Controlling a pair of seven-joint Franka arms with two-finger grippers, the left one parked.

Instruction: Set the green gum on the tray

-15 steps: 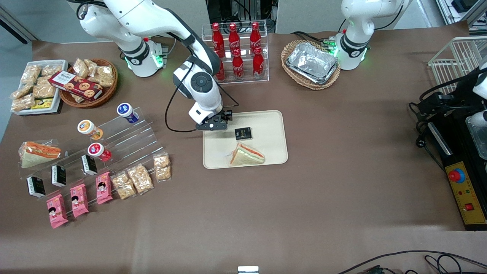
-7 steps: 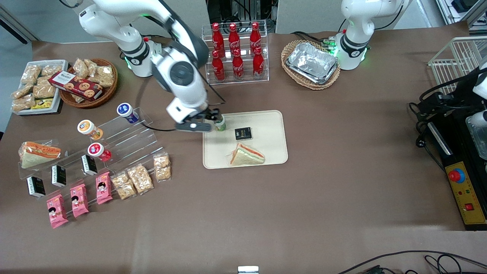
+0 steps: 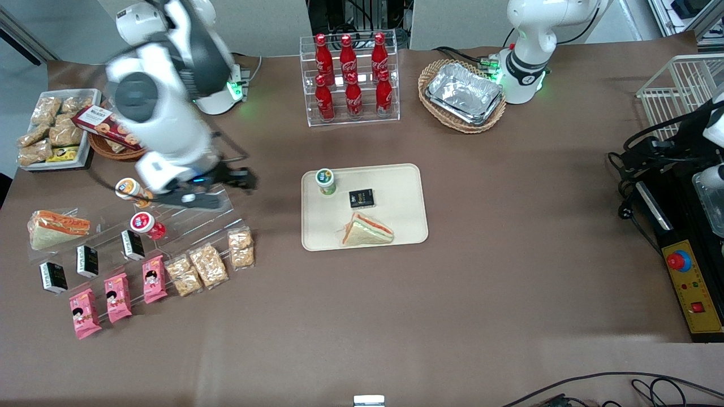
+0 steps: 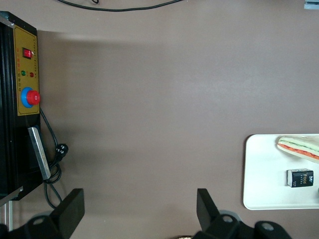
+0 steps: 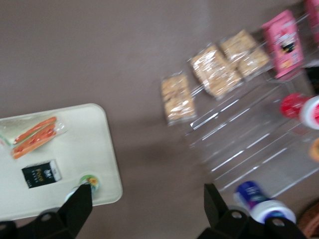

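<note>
My hand (image 3: 226,183) hangs open and empty over the clear acrylic steps (image 3: 192,212), left of centre in the front view. The green gum (image 3: 325,181) stands upright in the tray's (image 3: 396,226) upper-left corner.

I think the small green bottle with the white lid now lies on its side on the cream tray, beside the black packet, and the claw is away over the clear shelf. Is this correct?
Not quite: the small green bottle with the white lid stands upright on the cream tray, as the front view shows. It is beside the black packet, and the open claw is away over the clear shelf.
</note>
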